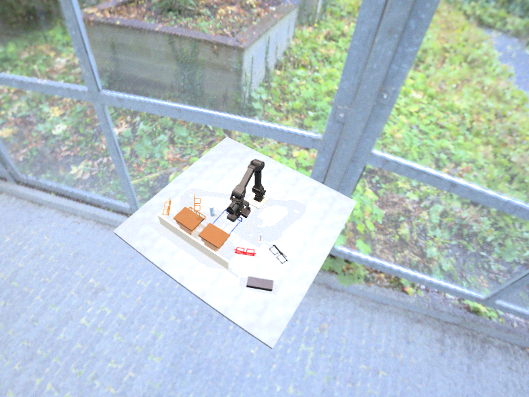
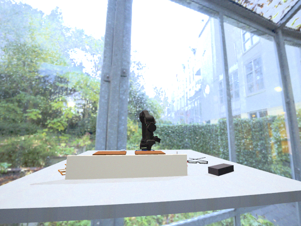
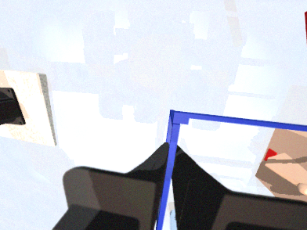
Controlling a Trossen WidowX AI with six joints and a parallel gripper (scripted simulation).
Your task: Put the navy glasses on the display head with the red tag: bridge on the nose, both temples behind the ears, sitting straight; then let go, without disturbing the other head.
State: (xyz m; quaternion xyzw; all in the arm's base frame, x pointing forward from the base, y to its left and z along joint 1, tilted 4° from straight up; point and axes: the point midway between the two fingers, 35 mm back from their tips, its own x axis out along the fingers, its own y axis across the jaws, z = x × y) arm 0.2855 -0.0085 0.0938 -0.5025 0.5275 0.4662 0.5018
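My gripper [image 2: 146, 149] [image 3: 169, 147] is shut on the front frame of the navy glasses [image 1: 235, 227] [image 2: 145, 150] [image 3: 239, 119]. In the wrist view their front runs between the fingertips, and one temple extends to the right. In the top view both temples point toward the two heads. The head with the red tag [image 3: 270, 155] is at the right edge of the wrist view, beside the temple and not touching it. It appears to be the right one, under a brown slab [image 1: 214, 235] [image 2: 149, 152]. The other head is under the left brown slab [image 1: 188, 218] [image 2: 109, 153]. The noses are hidden in the top and exterior views.
In the exterior view a long pale wall [image 1: 194, 242] [image 2: 126, 166] stands in front of the heads. Orange glasses [image 1: 166, 207] and an upright light cylinder [image 1: 211, 211] are left. Red glasses [image 1: 244, 251], a small post [image 1: 260, 237], black glasses [image 1: 278, 254] [image 2: 198, 161] and a dark box [image 1: 260, 283] [image 2: 220, 169] are right.
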